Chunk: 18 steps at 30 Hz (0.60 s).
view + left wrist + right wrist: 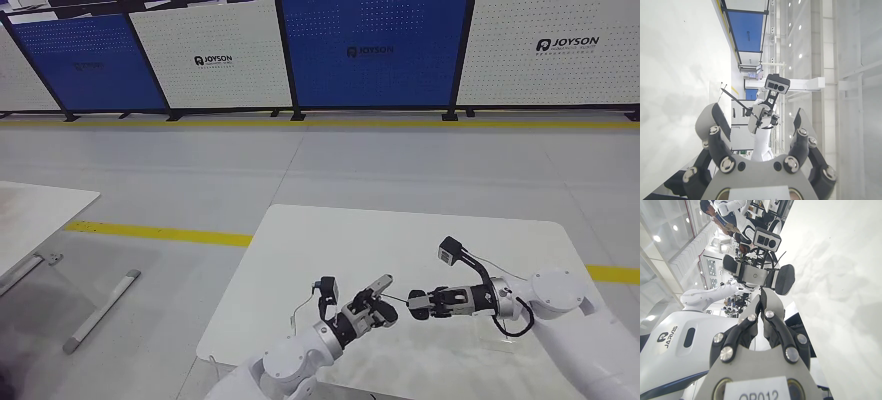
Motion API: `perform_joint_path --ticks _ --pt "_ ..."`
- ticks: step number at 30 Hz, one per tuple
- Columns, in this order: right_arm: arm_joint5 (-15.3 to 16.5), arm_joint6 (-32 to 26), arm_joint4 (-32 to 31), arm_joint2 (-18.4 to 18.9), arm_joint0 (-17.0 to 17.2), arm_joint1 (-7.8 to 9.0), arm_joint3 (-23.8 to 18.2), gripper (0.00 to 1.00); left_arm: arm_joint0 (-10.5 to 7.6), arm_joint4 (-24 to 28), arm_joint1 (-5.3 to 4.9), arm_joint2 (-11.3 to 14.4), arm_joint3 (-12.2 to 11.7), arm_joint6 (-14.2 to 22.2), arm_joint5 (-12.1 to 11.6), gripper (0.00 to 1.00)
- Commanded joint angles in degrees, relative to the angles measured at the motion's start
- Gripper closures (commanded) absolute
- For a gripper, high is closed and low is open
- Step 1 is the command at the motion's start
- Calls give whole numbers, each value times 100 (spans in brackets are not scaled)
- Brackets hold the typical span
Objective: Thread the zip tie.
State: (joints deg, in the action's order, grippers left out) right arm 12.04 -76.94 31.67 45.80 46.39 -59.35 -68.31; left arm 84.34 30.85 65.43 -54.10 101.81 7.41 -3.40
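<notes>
Right hand (pixel 762 294), fingers pinched shut on a black zip tie (pixel 734 99), whose strap sticks out from its fingertips toward the left hand (pixel 758 109), spread wide and empty, above the white bench (pixel 300 260).

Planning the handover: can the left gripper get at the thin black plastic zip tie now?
Probably yes. The left gripper is open and faces the black zip tie, held by the shut right gripper; nothing stands between them. Its free end sits nearer one finger, so a small shift may help.
</notes>
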Motion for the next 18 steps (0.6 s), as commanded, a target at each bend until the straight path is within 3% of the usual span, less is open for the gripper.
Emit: perform_joint_path --ticks 1,6,18 --pt "0 0 0 0 0 0 0 100 13 -17 0 -15 1 25 10 72" --pt "0 0 0 0 0 0 0 100 39 -45 5 -46 -11 69 33 91" --pt "0 0 0 0 0 0 0 100 131 -218 6 -101 36 187 -21 95"
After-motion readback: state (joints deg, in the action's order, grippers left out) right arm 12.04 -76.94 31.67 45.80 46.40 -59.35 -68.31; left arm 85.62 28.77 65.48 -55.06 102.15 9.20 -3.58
